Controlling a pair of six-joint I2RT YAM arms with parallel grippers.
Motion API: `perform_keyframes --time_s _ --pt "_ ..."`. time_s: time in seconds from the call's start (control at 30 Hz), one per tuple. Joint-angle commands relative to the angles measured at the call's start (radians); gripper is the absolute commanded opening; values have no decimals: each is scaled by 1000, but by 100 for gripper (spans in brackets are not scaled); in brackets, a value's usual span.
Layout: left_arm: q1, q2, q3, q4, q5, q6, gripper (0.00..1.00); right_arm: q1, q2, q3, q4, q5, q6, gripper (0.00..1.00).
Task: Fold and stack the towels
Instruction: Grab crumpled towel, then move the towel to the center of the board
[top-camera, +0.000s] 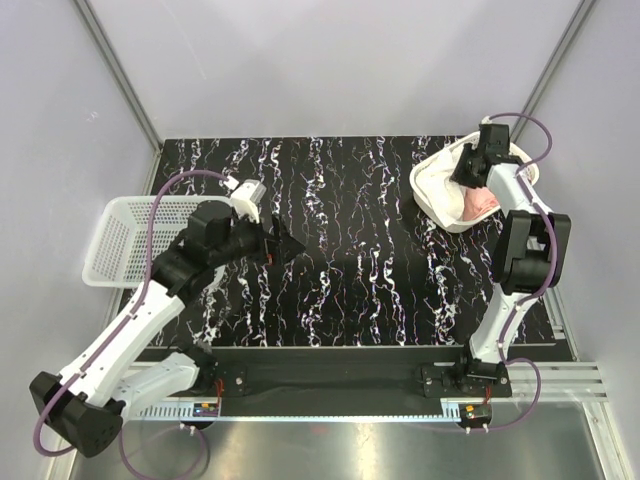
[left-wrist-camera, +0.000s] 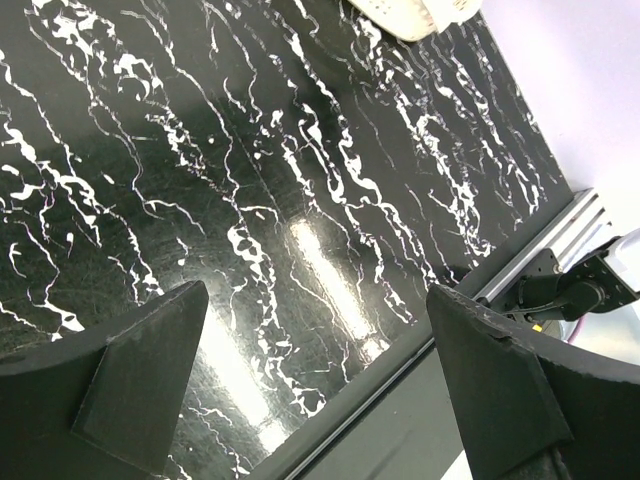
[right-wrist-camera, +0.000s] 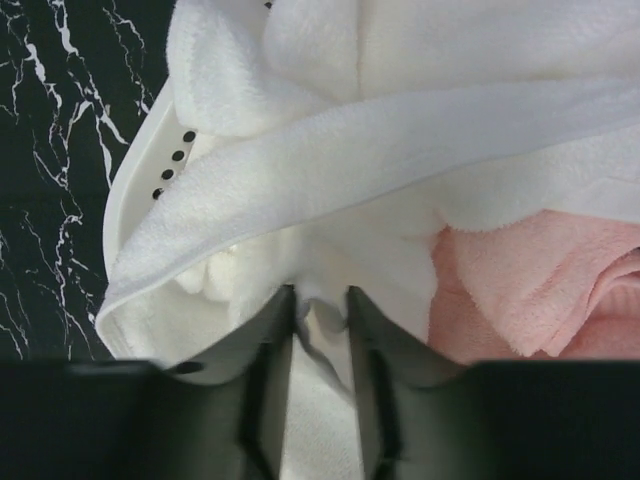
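A white towel (right-wrist-camera: 400, 150) lies bunched in a white round basket (top-camera: 430, 190) at the table's far right, with a pale pink towel (right-wrist-camera: 530, 290) beside it on the right. In the top view only a patch of the pink towel (top-camera: 482, 205) shows under the arm. My right gripper (right-wrist-camera: 320, 295) reaches down into the basket, and its jaws pinch a raised fold of the white towel. My left gripper (left-wrist-camera: 318, 292) hangs open over the bare black marbled table (top-camera: 350, 250) at the left, holding nothing. In the top view the right gripper (top-camera: 470, 165) covers much of the basket.
A white mesh basket (top-camera: 120, 235) stands at the table's left edge, just behind my left arm. The round basket's rim (right-wrist-camera: 130, 200) shows small holes. Grey walls close in the table at the back and on both sides.
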Motion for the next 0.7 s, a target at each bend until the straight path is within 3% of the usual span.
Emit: perform_keyframes --time_s 0.0,0.03,0.07,0.2,0.3,0.4,0.5,0.53,0.67 --pt "-1 33 55 44 1 6 99 2 -9 118 8 -72 -14 27" --pt "0 35 61 46 6 6 99 0 -11 142 -33 -115 -14 18" --pt "0 38 73 44 7 6 99 2 -25 170 -58 -134 -13 0" --pt "0 38 105 17 -35 -11 98 3 -143 265 -136 -273 62 0" --pt "2 35 133 -6 -101 -37 99 3 -268 269 -182 -356 221 0" --pt "15 47 171 -49 -129 -50 99 17 -388 211 -218 -465 280 0" --pt "26 47 209 -77 -140 -37 99 101 -505 134 -190 -565 320 0" --pt "32 48 226 -101 -155 -37 99 209 -531 123 -204 -565 320 0" --pt "55 45 251 -161 -187 -42 99 423 -652 25 -161 -571 384 0"
